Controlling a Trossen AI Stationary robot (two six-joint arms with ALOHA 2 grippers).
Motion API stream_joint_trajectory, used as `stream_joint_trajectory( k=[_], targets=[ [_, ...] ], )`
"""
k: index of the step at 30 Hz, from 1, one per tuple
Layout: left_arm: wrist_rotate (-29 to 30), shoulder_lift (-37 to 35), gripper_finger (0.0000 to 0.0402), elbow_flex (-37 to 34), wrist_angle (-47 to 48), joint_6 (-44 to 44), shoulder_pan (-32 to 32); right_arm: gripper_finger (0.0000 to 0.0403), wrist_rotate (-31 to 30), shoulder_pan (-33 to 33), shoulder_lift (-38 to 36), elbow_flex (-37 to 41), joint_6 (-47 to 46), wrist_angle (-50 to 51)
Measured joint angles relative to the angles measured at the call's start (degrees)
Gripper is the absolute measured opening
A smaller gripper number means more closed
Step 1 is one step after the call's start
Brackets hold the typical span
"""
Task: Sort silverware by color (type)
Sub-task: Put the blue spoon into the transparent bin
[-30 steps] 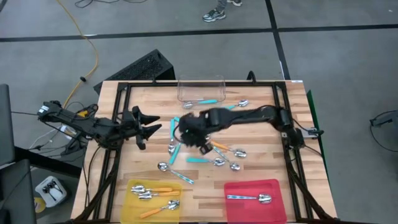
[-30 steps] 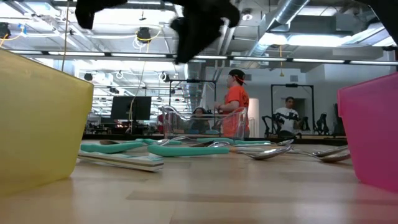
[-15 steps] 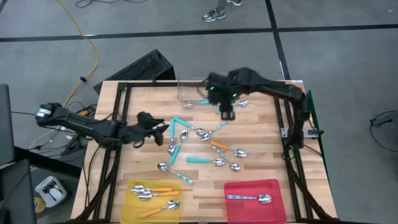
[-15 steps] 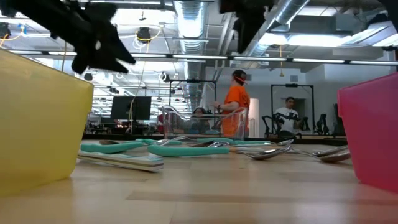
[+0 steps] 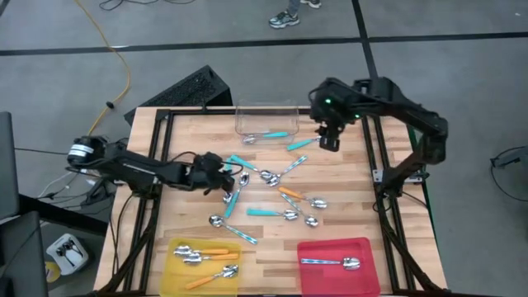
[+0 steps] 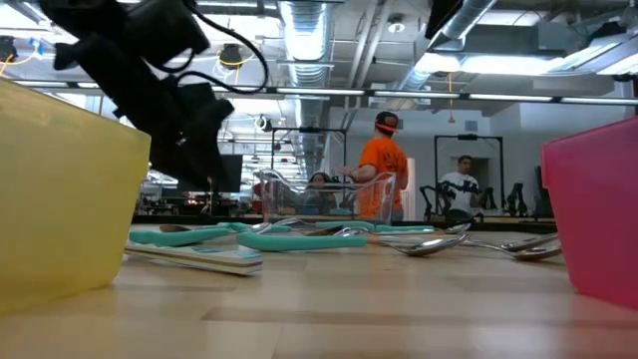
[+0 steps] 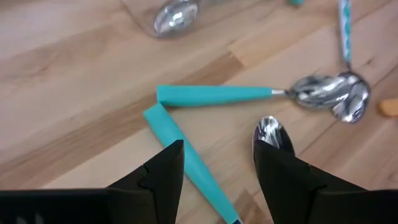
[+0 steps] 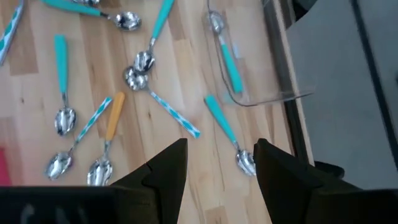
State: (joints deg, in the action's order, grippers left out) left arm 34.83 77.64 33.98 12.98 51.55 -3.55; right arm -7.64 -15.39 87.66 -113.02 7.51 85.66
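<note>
Several spoons with teal, orange or teal-and-white patterned handles lie loose on the wooden table (image 5: 190, 124), around its middle (image 5: 272, 194). My left gripper (image 5: 230, 177) hangs open just above their left end. In the left wrist view its fingers (image 7: 163, 180) stand on either side of a teal spoon handle (image 7: 186, 155), with a metal bowl (image 7: 271, 133) beside it, touching neither. My right gripper (image 5: 328, 142) is open, holds nothing and is high over the far right, near the clear tub (image 5: 266, 118). A teal spoon (image 8: 230, 62) lies in the tub.
A yellow tray (image 5: 177, 276) at the near left holds orange-handled spoons (image 5: 210, 254). A red tray (image 5: 367, 276) at the near right holds one teal-and-white patterned spoon (image 5: 330, 262). Black frame rails (image 5: 158, 157) run along the table's sides. People stand in the room beyond (image 6: 379, 175).
My left gripper has come down and moved toward the table's right, tipping downward over the left end of the spoons. My right gripper has risen from the table's middle and swung toward the far right edge, rolling as it went. Both have stayed open.
</note>
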Motion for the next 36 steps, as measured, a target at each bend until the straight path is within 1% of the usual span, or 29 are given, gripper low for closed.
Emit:
stream_joint_trajectory(
  k=[3, 8, 12, 16, 19, 26, 33, 36],
  targets=[
    [1.8, 4.7, 0.0177, 4.5, 4.5, 0.5, 0.0, 0.0204, 0.0, 0.6, -2.7, 3.0, -0.2, -1.9],
    [5.5, 12.1, 0.0177, 12.4, 16.1, 3.0, 0.0, 0.0204, 0.0, 2.0, -6.3, 10.2, -1.6, -4.7],
    [5.6, 17.5, 0.0177, 17.0, 20.3, 3.2, 0.0, 0.0204, 0.0, 3.2, -8.7, 16.7, -1.7, -6.1],
    [5.6, 21.4, 0.0177, 20.1, 23.4, 6.1, 0.0, 0.0204, 0.0, 4.3, -10.9, 22.3, -2.2, -7.6],
    [5.7, 22.8, 0.0177, 21.0, 26.5, 9.1, 0.0, 0.0204, 0.0, 4.6, -12.2, 25.3, -3.6, -8.3],
    [6.0, 22.9, 0.0177, 21.0, 27.1, 15.7, 0.0, 0.0204, 0.0, 4.5, -14.9, 31.1, -4.5, -12.3],
    [6.0, 25.2, 0.0177, 21.1, 25.1, 17.9, 0.0, 0.0204, 0.0, 4.7, -15.2, 32.9, -4.7, -13.1],
    [4.1, 27.6, 0.0177, 21.0, 24.6, 18.7, 0.0, 0.0204, 0.0, 5.2, -15.2, 33.6, -4.7, -13.8]
  ],
)
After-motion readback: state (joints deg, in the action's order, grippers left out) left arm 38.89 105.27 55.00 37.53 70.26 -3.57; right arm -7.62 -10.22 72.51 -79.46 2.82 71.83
